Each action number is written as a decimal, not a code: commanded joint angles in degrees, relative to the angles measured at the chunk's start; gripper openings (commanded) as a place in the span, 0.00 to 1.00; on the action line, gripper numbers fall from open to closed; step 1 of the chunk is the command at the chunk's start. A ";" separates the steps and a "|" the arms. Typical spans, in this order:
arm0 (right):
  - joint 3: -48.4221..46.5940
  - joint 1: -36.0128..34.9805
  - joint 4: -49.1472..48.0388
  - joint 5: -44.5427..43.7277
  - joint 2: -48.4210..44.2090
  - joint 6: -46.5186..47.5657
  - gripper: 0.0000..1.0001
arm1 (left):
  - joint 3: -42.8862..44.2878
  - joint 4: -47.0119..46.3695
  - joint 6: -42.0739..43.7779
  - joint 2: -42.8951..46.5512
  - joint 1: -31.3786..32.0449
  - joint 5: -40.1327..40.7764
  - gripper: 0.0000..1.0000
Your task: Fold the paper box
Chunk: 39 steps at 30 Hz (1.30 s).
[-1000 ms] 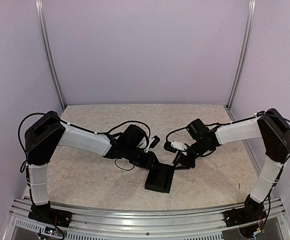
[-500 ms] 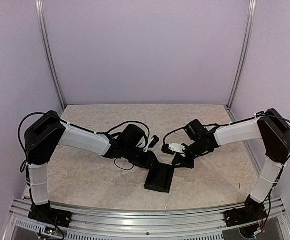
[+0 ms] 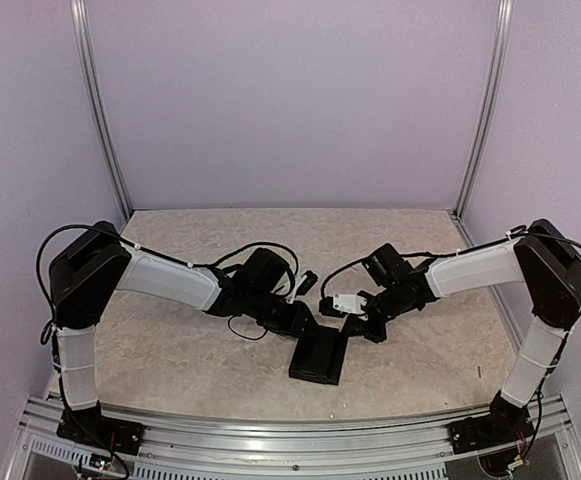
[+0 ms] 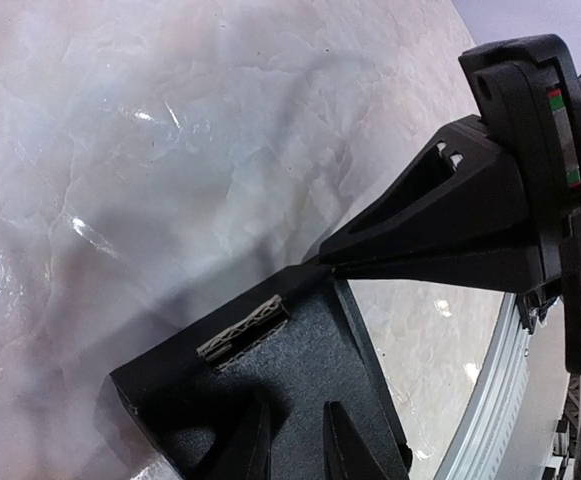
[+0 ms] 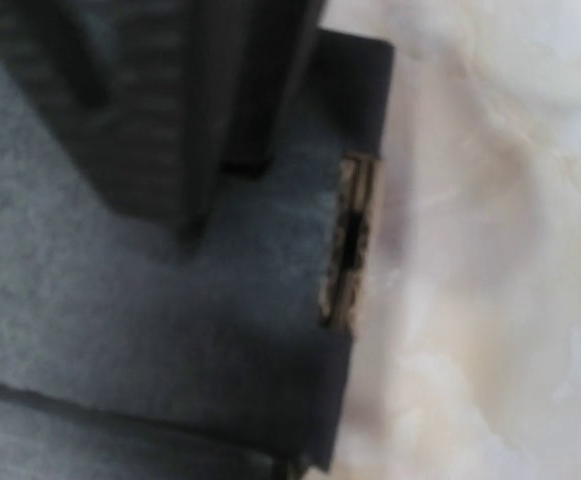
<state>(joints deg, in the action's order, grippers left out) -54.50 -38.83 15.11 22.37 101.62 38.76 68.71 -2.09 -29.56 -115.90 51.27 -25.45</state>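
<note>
1. Left gripper (image 3: 303,322) reaches in from the left and sits low over the far left end of the box (image 3: 320,358).
2. From the left wrist view its two fingers (image 4: 250,445) stand a little apart, planted on the box's black top face, with cardboard showing in the gap. Whether they pinch an edge or only press down, I cannot tell.
3. Moving to the middle, the box lies flat on the marbled table (image 3: 170,350). It is a slim dark rectangle pointing toward the near rail (image 3: 290,430), sitting between the two arms and nearer the front edge than the back wall.
4. A short slot (image 4: 243,328) is cut in its top face near one edge, and pale torn fibre shows around the cut.
5. Over to the right, the right gripper (image 3: 354,326) comes in from the right side, its white tag (image 3: 348,300) facing up.
6. Its jaws are fully closed into a single point, and that point touches the far right corner of the box.
7. The right wrist view is very close and blurred, showing dark cardboard, the slot beside its edge, and pale table beyond.
</note>
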 commanded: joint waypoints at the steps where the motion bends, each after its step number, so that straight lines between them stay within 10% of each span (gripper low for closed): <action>1: 3.02 -2.53 -3.18 -3.09 -2.63 3.41 0.00 | -1.65 4.57 -0.06 -3.01 -0.64 1.50 0.20; 39: -4.97 -4.99 -2.55 -6.19 0.27 -6.28 0.00 | -0.21 4.51 1.81 -4.11 0.24 -0.94 0.20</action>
<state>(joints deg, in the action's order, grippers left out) -56.66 -41.60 14.98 14.20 101.58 32.97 68.82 -2.68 -29.06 -116.29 50.81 -26.76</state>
